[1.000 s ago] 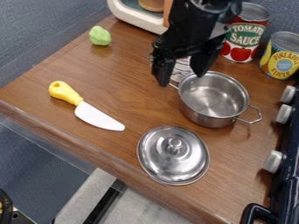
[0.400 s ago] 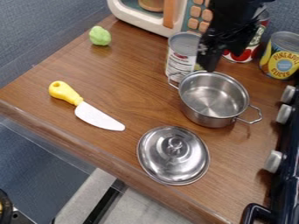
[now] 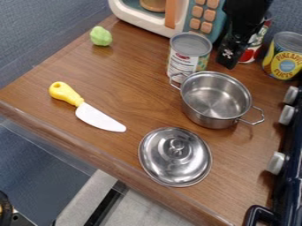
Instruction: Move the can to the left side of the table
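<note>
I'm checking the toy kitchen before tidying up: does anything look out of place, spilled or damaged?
Nothing looks spilled or damaged. The only mildly odd thing is the lid, which lies beside the pot instead of covering it.

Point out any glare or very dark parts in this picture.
Camera view: bright glints on the metal lid and inside the pot; the black arm so dark that much of its detail is lost.
</note>
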Available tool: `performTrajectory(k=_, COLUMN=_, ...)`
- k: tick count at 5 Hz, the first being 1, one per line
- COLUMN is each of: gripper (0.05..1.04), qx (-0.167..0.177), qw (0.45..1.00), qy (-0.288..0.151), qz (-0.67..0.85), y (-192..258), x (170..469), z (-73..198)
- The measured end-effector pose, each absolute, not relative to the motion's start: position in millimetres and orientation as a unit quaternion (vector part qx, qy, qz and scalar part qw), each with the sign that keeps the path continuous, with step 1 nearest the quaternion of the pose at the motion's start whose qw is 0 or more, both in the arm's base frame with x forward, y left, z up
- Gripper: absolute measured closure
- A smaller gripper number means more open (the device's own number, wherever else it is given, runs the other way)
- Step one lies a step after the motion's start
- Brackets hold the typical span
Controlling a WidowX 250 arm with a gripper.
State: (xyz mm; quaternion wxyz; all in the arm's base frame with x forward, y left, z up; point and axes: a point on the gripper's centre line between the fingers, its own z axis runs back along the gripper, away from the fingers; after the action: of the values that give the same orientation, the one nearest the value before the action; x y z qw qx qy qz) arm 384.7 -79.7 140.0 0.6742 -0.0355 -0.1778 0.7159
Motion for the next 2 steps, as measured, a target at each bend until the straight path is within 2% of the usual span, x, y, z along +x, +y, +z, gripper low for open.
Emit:
performTrajectory(k=1, gripper=0.083, qx=-0.034, qw=0.632, qy=-0.175, qz=0.755, y=-72.0, x=394.1, z=128.6)
performTrajectory(k=2, gripper=0.083, qx=-0.023, qw=0.615, qy=-0.161, qz=0.772, y=-63.7, x=403.8, z=115.4)
